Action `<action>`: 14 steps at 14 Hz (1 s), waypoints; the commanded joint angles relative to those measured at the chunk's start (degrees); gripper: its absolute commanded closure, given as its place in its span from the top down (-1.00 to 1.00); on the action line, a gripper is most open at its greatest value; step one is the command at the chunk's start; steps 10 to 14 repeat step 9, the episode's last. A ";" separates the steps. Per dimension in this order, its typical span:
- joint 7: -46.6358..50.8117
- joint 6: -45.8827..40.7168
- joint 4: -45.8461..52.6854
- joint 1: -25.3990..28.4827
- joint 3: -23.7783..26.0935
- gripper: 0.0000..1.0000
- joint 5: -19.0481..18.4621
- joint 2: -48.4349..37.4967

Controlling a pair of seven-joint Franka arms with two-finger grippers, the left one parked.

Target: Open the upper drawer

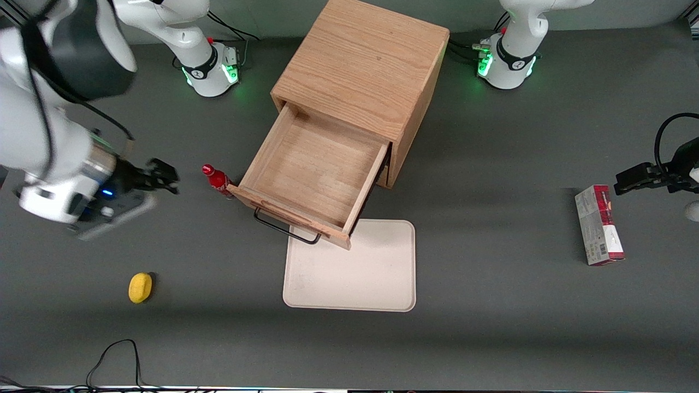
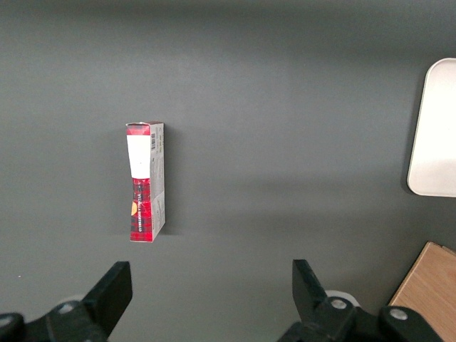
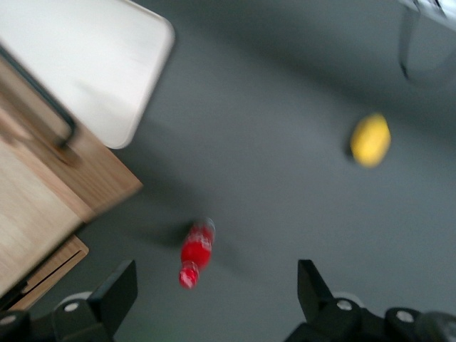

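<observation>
The upper drawer [image 1: 314, 169] of the light-oak cabinet [image 1: 363, 71] stands pulled out, its inside bare, with a black wire handle [image 1: 284, 226] on its front. It also shows in the right wrist view [image 3: 43, 185], with the handle [image 3: 53, 117]. My right gripper [image 1: 164, 176] is open and holds nothing. It hangs above the table toward the working arm's end, well apart from the drawer, beside a red bottle [image 1: 217, 180]. In the right wrist view the gripper [image 3: 214, 296] is above that bottle [image 3: 196, 251].
A white tray [image 1: 355, 273] lies in front of the drawer, partly under it, nearer the front camera. A yellow lemon [image 1: 140, 287] lies nearer the front camera than the gripper. A red box [image 1: 598, 225] lies toward the parked arm's end.
</observation>
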 commanded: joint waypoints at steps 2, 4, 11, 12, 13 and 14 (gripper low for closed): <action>12.85 2.72 -17.77 0.52 -5.10 1.00 2.07 -15.81; 13.22 2.63 -21.37 0.43 -5.55 1.00 2.07 -20.99; 13.31 3.08 -21.92 0.43 -5.73 1.00 2.51 -21.82; 13.31 3.08 -21.92 0.43 -5.73 1.00 2.51 -21.82; 13.31 3.08 -21.92 0.43 -5.73 1.00 2.51 -21.82; 13.31 3.08 -21.92 0.43 -5.73 1.00 2.51 -21.82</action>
